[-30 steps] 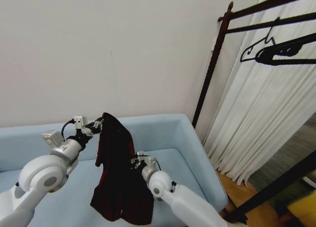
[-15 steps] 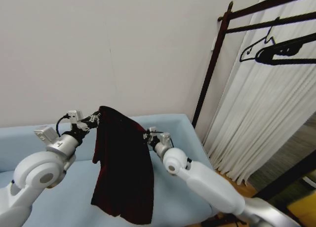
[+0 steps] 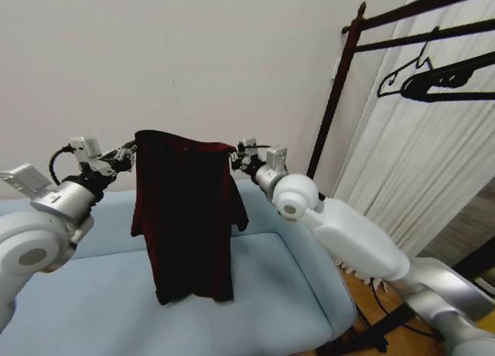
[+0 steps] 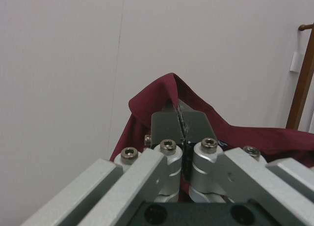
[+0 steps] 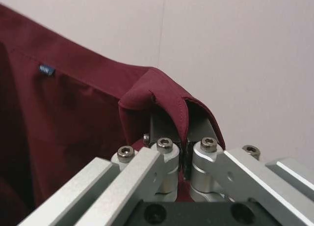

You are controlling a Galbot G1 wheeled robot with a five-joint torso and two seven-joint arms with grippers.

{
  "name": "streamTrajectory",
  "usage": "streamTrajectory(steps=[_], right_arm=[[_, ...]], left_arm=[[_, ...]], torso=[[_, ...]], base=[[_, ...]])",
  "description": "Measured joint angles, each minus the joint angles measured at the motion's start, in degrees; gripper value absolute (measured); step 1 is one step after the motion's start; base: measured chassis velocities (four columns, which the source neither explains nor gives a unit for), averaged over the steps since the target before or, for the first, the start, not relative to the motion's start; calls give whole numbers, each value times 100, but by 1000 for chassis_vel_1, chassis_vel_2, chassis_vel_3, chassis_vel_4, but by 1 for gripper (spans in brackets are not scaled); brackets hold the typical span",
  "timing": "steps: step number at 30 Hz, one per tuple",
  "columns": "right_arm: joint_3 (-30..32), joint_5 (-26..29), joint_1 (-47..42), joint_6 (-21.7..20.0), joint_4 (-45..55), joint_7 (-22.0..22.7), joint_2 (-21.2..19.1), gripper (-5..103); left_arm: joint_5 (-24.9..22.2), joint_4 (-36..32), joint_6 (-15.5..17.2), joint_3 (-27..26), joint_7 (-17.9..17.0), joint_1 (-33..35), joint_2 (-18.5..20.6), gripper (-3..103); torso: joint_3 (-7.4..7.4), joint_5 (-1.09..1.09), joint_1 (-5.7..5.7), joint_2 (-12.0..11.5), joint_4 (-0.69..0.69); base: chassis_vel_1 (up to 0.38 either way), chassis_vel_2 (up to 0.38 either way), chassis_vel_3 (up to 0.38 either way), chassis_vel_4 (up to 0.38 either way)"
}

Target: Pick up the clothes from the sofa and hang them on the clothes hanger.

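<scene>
Clearly, the maroon shirt (image 3: 186, 217) hangs above the sofa (image 3: 271, 294), its top corners pinched by the left tool (image 3: 130, 148) and the right tool (image 3: 234, 156).

The maroon shirt (image 3: 186, 217), pinched between the left gripper (image 3: 128, 151) and right gripper (image 3: 236, 156), is hanging spread over the sofa (image 3: 271, 294). Open air is lying between the right gripper and the rack's wooden post (image 3: 334, 93). Black hangers (image 3: 441, 81) are occupying the rail up right, the curtain (image 3: 410, 178) hanging close behind them.
</scene>
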Motion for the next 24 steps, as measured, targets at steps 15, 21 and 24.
streamTrajectory(steps=[15, 21, 24], right_arm=[[-125, -155, 393, -225, -356, -1077, -356, 1], [-118, -162, 355, -212, -366, -855, -133, 1], [-119, -160, 331, -211, -367, -792, -108, 1]], left_arm=[[-183, 450, 179, 224, 145, -560, 306, 0], [-434, 498, 240, 283, 189, -685, 448, 0], [-582, 544, 272, 279, 192, -705, 560, 0]], torso=[[0, 0, 0, 0, 0], [0, -1, 0, 0, 1], [0, -1, 0, 0, 1]], base=[[0, 0, 0, 0], [0, 0, 0, 0], [0, 0, 0, 0]])
